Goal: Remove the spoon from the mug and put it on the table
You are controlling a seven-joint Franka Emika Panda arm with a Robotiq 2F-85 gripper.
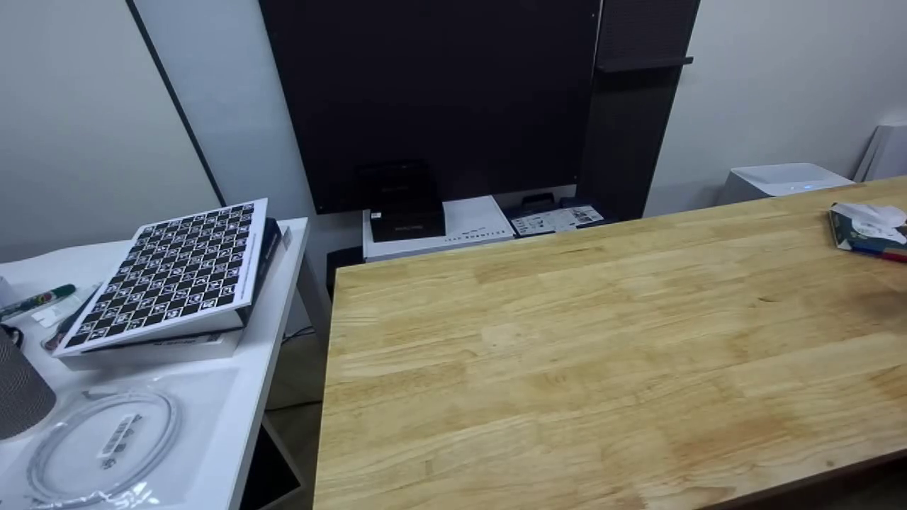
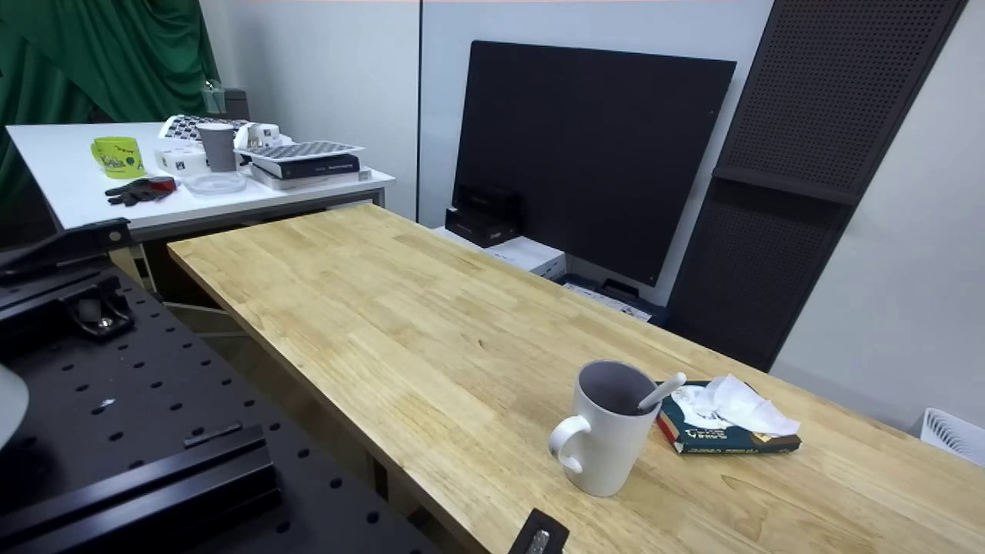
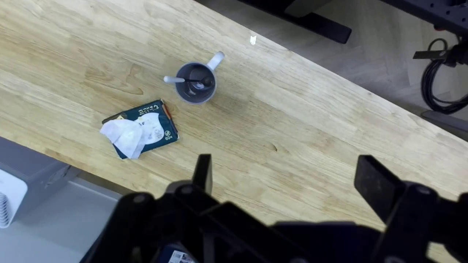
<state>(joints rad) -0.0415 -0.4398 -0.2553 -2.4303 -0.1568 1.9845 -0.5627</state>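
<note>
Upper left in the wrist view, we see the spoon (image 3: 180, 79) leaning in the mug (image 3: 203, 95), pale handle past the rim. On the worktop (image 3: 292, 120) nearby lies a tissue pack (image 3: 165, 128), a tissue (image 3: 126, 137) across its top; lower down, our pincer (image 3: 283, 172) gapes wide.

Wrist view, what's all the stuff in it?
table: one, light brown, across the middle
mug: one, white and grey, on the table
spoon: one, white handle, dark bowl, in the mug
tissue pack: one, dark green, on the table
tissue: one showing, white, on the pack
speck: one, white, near the table's edge
box: one, grey and white, left edge
pale surface: one, light grey, bottom left
label: one, white, bottom, partly seen
cable: one bundle, black, right edge
stand: one, black, top right corner
bars: at least two, dark, past the table
floor: one, greyish, top right
gripper: one, black, open, bottom
</note>
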